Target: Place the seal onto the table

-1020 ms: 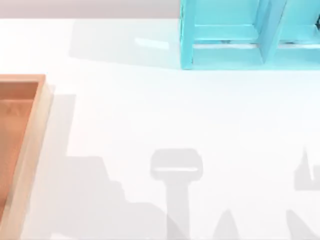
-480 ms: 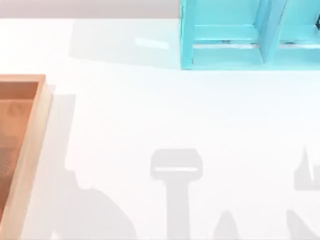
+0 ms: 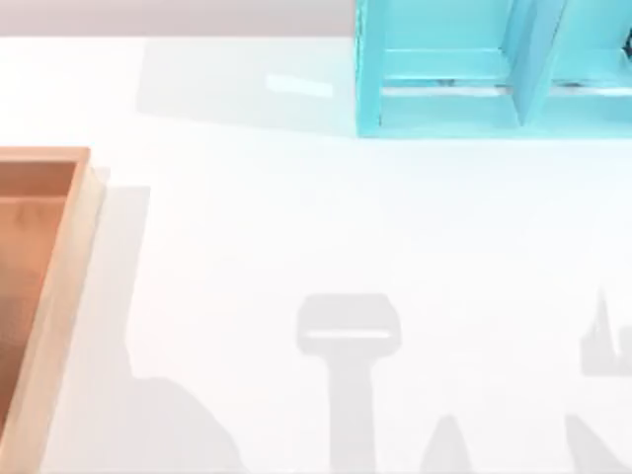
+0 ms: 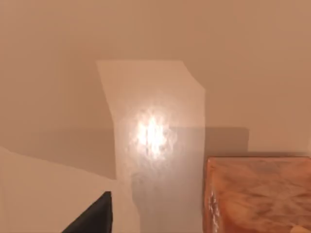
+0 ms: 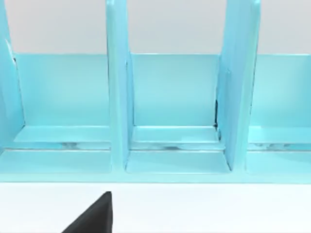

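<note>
Looking for the seal (image 4: 257, 194) first, I find it in the left wrist view as a glossy amber block with a marbled sheen, close under the camera, set against a warm brown surface that I take to be the floor of the wooden tray (image 3: 61, 296). A dark corner of the left gripper (image 4: 99, 218) sits just beside it. I cannot tell whether that claw is spread, pressed together or pinching the seal, nor whether the block rests on the wood or hangs above it.

My judgement is that the task is at an early stage. The seal is not yet on the table (image 3: 296, 217), so the lift out of the tray, the carry across and the set-down are all left to do.

From above, the tray lies at the table's left edge, and its raised wall is the one thing I expect to have to clear. A wide white stretch beside it offers room for the drop. The turquoise shelf unit (image 3: 444, 109) stands at the far side, well apart from that route. The right gripper (image 5: 99, 218) is parked facing the shelf's open compartments, and I cannot tell how its claw is set either.
</note>
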{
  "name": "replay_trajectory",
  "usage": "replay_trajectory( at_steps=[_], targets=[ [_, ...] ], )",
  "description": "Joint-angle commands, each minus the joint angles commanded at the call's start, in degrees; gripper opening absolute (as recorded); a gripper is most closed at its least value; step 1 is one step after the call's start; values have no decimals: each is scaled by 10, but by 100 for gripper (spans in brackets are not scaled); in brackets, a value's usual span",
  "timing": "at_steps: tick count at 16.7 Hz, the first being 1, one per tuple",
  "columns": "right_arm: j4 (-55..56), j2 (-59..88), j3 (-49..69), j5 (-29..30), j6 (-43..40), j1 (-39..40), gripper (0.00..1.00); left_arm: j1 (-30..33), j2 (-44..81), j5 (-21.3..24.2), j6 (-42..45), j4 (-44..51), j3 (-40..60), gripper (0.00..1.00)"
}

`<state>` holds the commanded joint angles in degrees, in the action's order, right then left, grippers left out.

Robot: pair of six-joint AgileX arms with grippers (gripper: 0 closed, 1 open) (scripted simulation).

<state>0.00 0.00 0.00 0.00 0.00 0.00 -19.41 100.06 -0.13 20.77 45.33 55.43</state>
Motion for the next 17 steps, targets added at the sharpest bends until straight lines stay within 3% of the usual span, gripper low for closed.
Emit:
replay_trajectory(
  at_steps=[13, 17],
  targets=[
    [0, 0, 0, 0, 0, 0, 100, 0, 0, 0, 0, 0, 0, 2],
    [0, 0, 0, 0, 0, 0, 100, 0, 0, 0, 0, 0, 0, 0]
  ],
)
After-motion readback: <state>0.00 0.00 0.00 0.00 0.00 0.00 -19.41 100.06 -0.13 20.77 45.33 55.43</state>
